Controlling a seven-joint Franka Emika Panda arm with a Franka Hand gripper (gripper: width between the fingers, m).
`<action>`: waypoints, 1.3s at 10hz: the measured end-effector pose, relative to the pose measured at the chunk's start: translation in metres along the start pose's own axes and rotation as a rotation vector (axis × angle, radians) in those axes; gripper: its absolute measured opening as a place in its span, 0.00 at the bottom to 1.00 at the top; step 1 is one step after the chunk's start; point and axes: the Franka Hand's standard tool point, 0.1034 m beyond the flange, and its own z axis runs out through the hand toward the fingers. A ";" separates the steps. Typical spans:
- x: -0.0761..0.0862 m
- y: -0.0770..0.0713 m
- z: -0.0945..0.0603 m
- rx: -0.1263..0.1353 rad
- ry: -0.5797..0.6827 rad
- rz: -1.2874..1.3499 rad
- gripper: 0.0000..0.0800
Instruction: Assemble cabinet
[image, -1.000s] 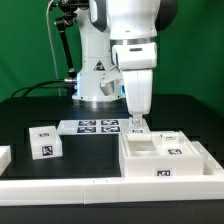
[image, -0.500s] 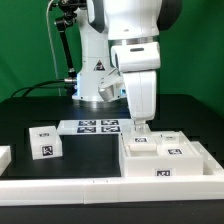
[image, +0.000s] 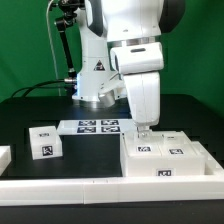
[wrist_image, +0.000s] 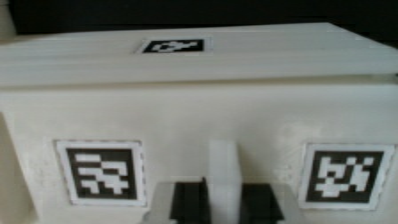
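Observation:
The cabinet (image: 165, 165), a large white box frame with square tags, stands at the exterior view's right. My gripper (image: 144, 131) reaches down onto its rear top edge. In the wrist view the gripper (wrist_image: 221, 206) is shut on a thin white upright rib (wrist_image: 221, 165) of the cabinet. The dark fingers (wrist_image: 183, 205) press it from both sides. One tag (wrist_image: 100, 172) lies on each side of the rib, and another tag (wrist_image: 173, 45) sits on the surface beyond. A small white drawer box (image: 43, 143) with tags stands apart at the exterior view's left.
The marker board (image: 95, 126) lies flat behind the parts, in front of the white robot pedestal (image: 95, 85). A long white rail (image: 60, 186) runs along the table's front edge. Another white piece (image: 3, 157) shows at the far left edge.
My gripper has moved toward the exterior view's right, still shut. The open compartment seen earlier on the cabinet now shows a tagged white surface.

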 end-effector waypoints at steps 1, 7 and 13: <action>0.000 0.007 0.001 -0.006 0.004 -0.018 0.09; 0.002 0.005 -0.001 0.007 -0.003 -0.029 0.09; 0.001 -0.032 -0.027 -0.057 -0.039 -0.007 0.91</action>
